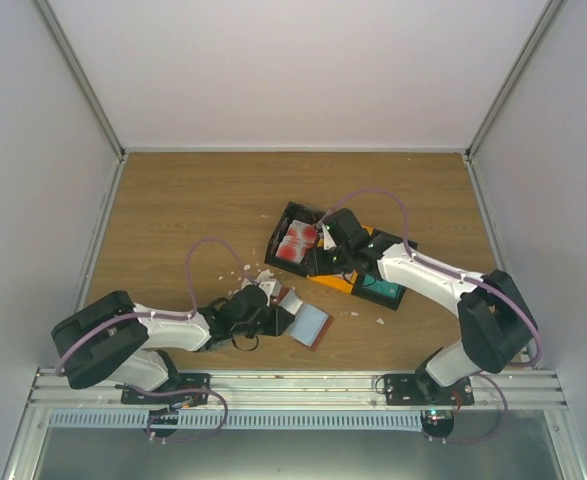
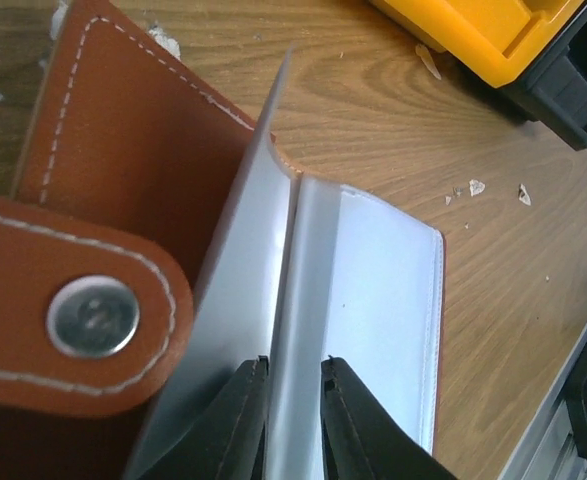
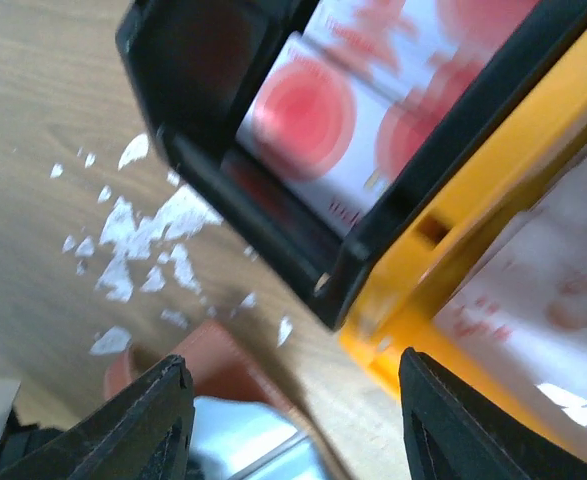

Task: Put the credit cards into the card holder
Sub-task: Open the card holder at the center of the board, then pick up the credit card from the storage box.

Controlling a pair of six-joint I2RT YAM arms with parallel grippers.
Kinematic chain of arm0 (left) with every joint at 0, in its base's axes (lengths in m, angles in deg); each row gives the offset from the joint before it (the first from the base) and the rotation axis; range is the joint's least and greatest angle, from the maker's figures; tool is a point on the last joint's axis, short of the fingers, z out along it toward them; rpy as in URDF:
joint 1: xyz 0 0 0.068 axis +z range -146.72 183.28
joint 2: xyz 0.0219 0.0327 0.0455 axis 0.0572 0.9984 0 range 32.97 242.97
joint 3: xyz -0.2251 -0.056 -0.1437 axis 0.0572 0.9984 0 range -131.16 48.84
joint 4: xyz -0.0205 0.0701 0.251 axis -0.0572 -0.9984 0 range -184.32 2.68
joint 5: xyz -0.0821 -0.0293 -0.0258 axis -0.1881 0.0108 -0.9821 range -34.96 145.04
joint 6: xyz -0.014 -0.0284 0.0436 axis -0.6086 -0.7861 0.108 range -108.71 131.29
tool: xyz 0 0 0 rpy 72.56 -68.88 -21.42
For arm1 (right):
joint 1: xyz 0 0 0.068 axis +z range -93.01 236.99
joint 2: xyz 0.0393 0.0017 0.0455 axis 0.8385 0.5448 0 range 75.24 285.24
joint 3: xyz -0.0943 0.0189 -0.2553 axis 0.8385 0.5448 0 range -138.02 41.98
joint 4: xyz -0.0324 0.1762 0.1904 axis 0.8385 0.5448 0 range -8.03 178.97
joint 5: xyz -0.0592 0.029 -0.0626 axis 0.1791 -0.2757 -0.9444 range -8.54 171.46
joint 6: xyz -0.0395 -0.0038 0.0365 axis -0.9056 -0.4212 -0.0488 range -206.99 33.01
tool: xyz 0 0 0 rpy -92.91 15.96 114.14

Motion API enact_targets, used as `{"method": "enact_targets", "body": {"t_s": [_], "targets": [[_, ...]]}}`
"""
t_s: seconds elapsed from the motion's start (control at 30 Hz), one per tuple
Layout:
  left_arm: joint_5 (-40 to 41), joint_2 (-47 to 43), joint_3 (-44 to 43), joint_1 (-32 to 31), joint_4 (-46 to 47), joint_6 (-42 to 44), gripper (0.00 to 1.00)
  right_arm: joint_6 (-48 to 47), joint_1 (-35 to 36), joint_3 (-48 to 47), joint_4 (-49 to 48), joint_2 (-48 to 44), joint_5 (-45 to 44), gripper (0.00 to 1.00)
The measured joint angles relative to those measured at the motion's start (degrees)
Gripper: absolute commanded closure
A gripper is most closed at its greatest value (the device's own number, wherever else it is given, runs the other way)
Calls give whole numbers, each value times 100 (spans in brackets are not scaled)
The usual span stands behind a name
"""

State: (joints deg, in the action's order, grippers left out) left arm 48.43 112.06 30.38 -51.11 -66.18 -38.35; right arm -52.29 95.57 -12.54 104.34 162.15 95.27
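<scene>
On your wooden worktop [image 1: 173, 210], a black tray [image 1: 274, 240] sits near centre, a yellow tray [image 1: 338, 283] touching it at four o'clock, white scraps [image 3: 183, 208] strewn toward seven o'clock.

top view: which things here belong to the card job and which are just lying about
Job:
credit cards, white with red blotches, in the black tray
card holder, brown, lying open

Lying about:
white scraps
yellow tray

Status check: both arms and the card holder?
Left gripper narrow astride card holder pale pocket, grip unclear. Right gripper open above red-blotched cards in black tray. White scraps scattered nearby.
</scene>
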Motion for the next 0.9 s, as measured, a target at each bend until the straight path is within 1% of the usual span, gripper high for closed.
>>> {"method": "enact_targets", "body": {"t_s": [0.13,0.3,0.43,0.6,0.67,0.8,0.9], "targets": [[4,160,-190,0,-116,96,78,-553,-149,-321,223,-2,-586,44],[2,378,-407,0,-350,278,78,-1193,-409,-595,568,72,-1117,57],[-42,570,-601,0,-455,450,77,-1561,-597,-660,885,238,-1412,59],[-103,708,-782,-4,-562,669,76,-1915,-804,-691,1150,459,-1488,57],[-94,723,-837,-26,-643,728,76,-2070,-824,-750,1250,612,-1480,59],[-50,743,-962,-63,-861,855,76,-2404,-828,-896,1384,935,-1325,64],[9,743,-1008,-92,-964,914,77,-2634,-831,-990,1427,1095,-1217,65]]}}
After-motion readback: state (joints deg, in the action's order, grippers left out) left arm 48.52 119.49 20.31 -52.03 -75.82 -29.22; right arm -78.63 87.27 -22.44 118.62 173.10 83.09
